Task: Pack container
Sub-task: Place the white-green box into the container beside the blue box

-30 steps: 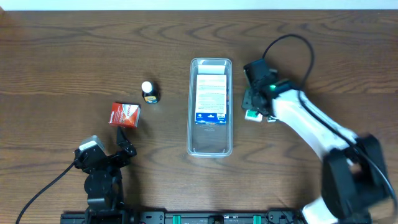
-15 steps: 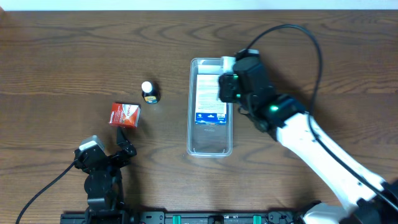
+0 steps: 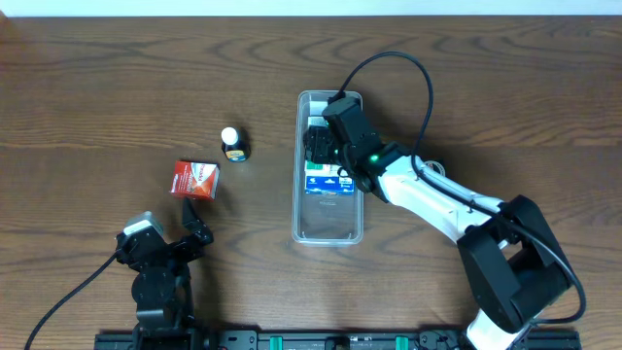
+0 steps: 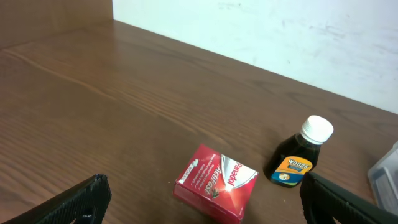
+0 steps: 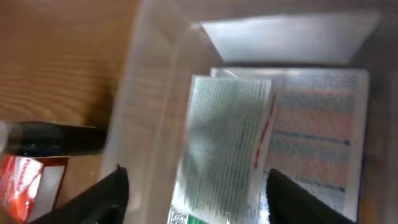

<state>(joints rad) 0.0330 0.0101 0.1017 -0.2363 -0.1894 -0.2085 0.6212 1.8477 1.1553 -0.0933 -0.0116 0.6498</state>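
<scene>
Right gripper (image 3: 321, 146) letting go of small box (image 5: 217, 155), lowered over container (image 3: 328, 228) at twelve o'clock for packing; left gripper (image 3: 194, 233) released.

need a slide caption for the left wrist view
Red box and small dark bottle on the wooden table, seen between open left gripper fingers.

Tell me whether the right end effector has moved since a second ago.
Yes. The right end effector moved left, from beside the clear plastic rectangular container to over it.

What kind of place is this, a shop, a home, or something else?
Probably a lab test bench: two robot arms at a bare wooden table by a white wall, with medicine packs and a clear container.
</scene>
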